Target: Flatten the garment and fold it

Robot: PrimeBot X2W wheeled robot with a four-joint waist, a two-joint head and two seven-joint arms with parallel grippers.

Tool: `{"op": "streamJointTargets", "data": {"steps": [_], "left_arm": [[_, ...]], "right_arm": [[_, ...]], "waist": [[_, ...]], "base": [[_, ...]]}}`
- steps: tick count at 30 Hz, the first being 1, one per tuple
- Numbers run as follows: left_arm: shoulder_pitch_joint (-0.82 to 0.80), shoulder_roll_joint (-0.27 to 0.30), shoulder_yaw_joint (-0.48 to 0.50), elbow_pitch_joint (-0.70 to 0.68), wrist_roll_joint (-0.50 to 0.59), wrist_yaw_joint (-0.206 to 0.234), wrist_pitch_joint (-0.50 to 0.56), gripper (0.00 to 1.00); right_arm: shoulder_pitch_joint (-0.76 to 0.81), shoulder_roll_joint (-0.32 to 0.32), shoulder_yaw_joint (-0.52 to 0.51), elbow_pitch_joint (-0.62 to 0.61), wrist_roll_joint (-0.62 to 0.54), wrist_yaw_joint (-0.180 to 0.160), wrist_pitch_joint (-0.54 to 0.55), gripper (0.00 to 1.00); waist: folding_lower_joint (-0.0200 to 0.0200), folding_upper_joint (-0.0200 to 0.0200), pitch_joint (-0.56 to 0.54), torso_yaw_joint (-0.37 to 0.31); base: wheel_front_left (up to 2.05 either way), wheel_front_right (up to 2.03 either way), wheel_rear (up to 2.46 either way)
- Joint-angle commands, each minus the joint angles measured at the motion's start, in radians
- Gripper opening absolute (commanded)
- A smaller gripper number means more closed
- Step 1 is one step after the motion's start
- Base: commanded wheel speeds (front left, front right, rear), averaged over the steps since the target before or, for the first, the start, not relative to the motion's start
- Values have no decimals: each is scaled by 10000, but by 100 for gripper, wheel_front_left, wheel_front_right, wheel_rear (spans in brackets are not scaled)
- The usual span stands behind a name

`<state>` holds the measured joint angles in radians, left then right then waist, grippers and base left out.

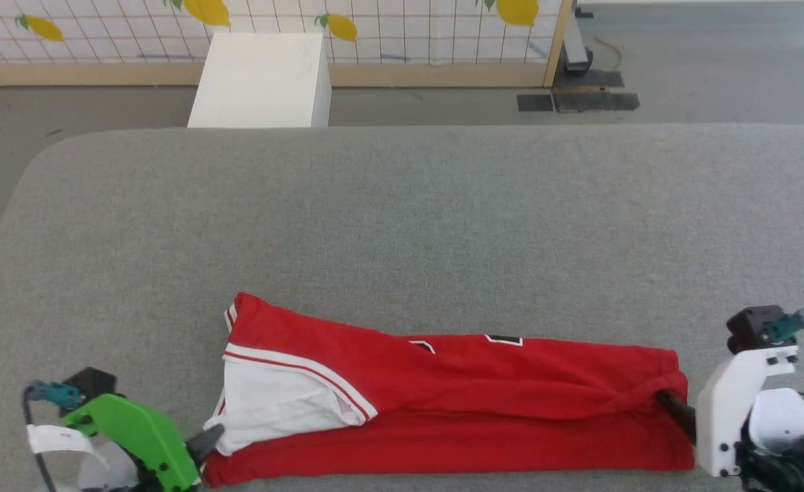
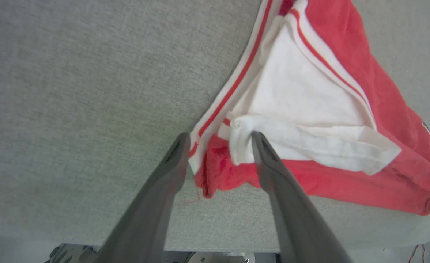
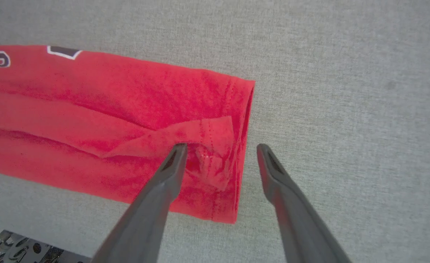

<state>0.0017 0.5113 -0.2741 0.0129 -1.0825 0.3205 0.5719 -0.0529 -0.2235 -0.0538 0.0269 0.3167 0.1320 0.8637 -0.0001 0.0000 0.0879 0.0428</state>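
The red garment [image 1: 484,396] lies folded into a long band along the near edge of the grey table [image 1: 402,219], with a white sleeve [image 1: 279,403] on top at its left end. My left gripper [image 1: 204,441] is open at that left end; in the left wrist view its fingers [image 2: 273,171] straddle the sleeve's rolled edge [image 2: 244,128] and the garment's corner [image 2: 215,175]. My right gripper [image 1: 675,410] is open at the right end; its fingers [image 3: 171,171] straddle the red hem [image 3: 237,146]. Bits of black print [image 1: 504,339] peek out along the far edge.
A white box [image 1: 262,78] stands on the floor beyond the table, before a tiled wall with lemon pictures. The table's near edge [image 2: 383,233] runs just under the garment.
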Motion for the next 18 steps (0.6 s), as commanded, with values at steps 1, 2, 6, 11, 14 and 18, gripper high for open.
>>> {"op": "streamJointTargets", "data": {"steps": [1, 2, 6, 11, 14, 18], "left_arm": [[152, 276, 96, -109, 185, 145, 36, 100], [158, 451, 174, -208, 287, 241, 21, 100], [-62, 838, 684, -763, 582, 359, -480, 100], [-921, 906, 1430, -1271, 1995, -79, -3281, 100], [-1410, 735, 1456, -1189, 2881, -808, -5295, 100], [-1857, 462, 1261, -756, 3743, -1599, -7399, 100]], "right_arm": [[255, -149, -121, -219, 206, -13, 102, 100], [360, -271, -200, -426, 325, -13, 260, 100], [595, -539, -967, -1134, 755, -13, 744, 100], [403, -805, -1464, -1454, 1063, -13, 820, 100], [284, -900, -1183, -1207, 1303, -13, 822, 100], [171, -994, -628, -767, 1604, -13, 652, 100]], "waist": [[1, 0, -220, -39], [1, 0, -291, -29], [1, 0, -382, 26], [1, 0, -155, 85], [1, 0, 96, 136], [1, 0, 488, 218]], "base": [[0, 0, 0], [0, 0, 0], [0, 0, 0], [0, 0, 0], [0, 0, 0], [0, 0, 0]]}}
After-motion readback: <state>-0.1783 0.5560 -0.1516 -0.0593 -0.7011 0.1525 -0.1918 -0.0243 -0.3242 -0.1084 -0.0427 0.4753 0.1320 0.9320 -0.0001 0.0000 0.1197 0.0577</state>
